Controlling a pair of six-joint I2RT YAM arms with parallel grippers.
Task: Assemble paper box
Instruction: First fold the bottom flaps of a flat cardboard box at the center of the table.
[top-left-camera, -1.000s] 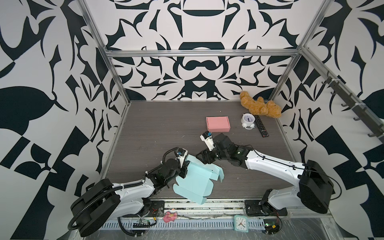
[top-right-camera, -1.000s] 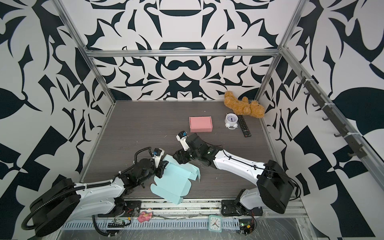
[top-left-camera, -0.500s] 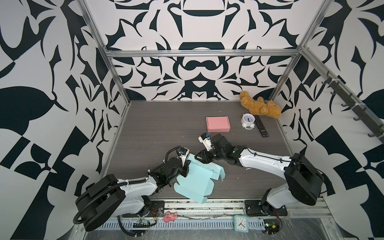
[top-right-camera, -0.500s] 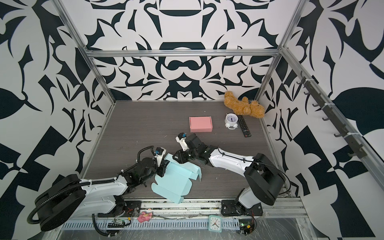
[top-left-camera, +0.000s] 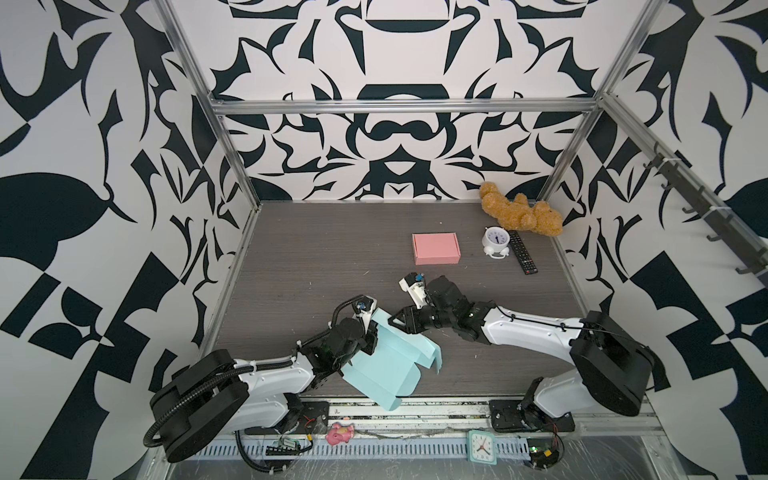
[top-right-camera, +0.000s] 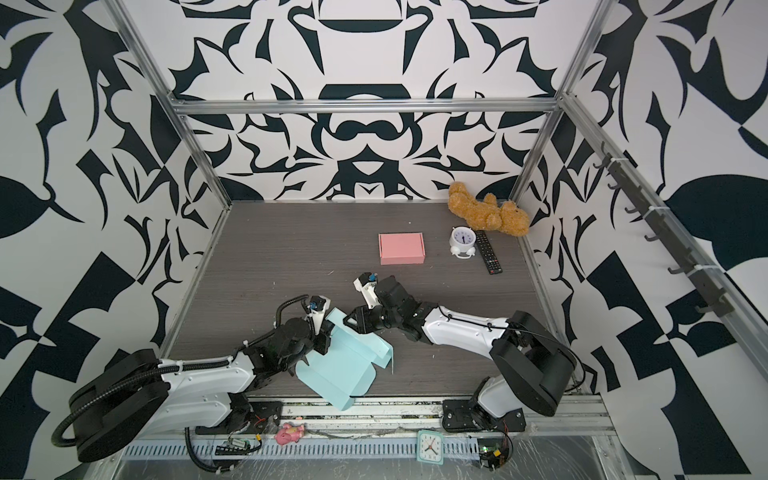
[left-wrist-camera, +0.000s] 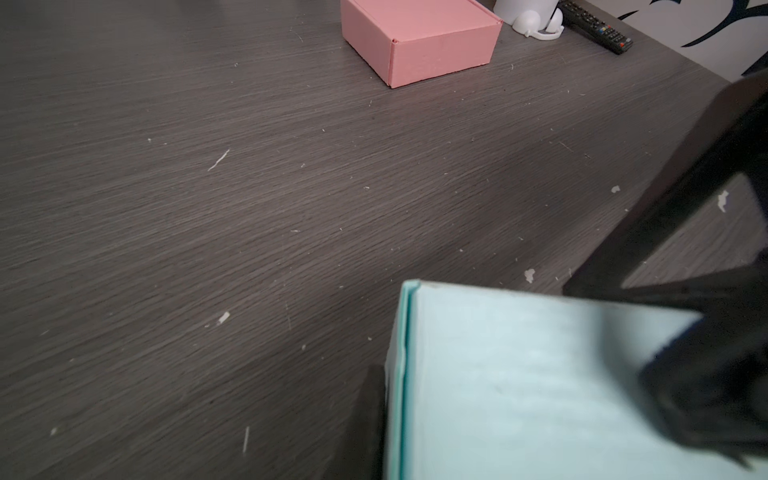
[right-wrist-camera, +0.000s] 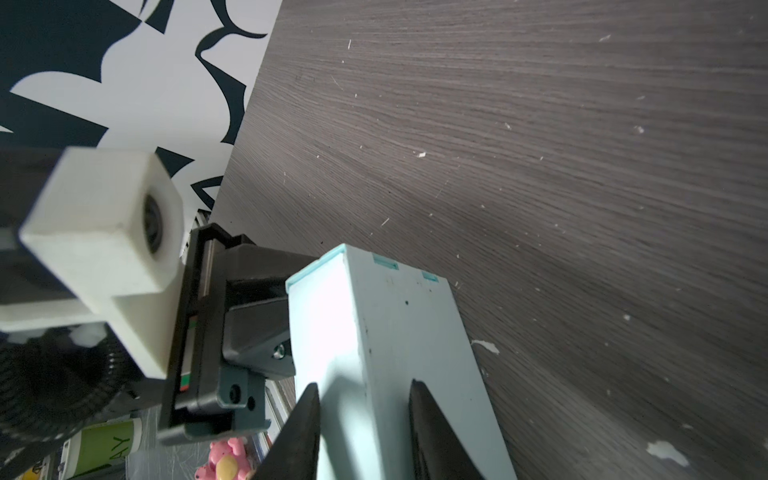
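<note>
The light blue paper box (top-left-camera: 390, 365) (top-right-camera: 345, 365) lies partly folded near the table's front edge, one panel hanging over it. My left gripper (top-left-camera: 371, 338) (top-right-camera: 326, 338) is shut on its left wall. In the left wrist view one dark finger (left-wrist-camera: 370, 415) presses the wall's folded edge (left-wrist-camera: 405, 374); the other is hidden behind the panel. My right gripper (top-left-camera: 401, 324) (top-right-camera: 353, 324) (right-wrist-camera: 363, 399) comes in from the far side. Its two fingers close around the thick folded wall (right-wrist-camera: 374, 332) at the box's far corner. The left gripper (right-wrist-camera: 257, 316) shows right beside that wall.
A closed pink box (top-left-camera: 436, 248) sits mid-table behind the arms. A white alarm clock (top-left-camera: 496, 241), a remote (top-left-camera: 523, 252) and a teddy bear (top-left-camera: 521, 214) are at the back right. A pink toy (top-left-camera: 340, 434) and a teal clock (top-left-camera: 482, 448) lie below the front rail.
My right gripper's jaws have narrowed onto the box's far wall. The left jaws have tightened a little on the left wall. The box has turned a little, its near end shifting left.
</note>
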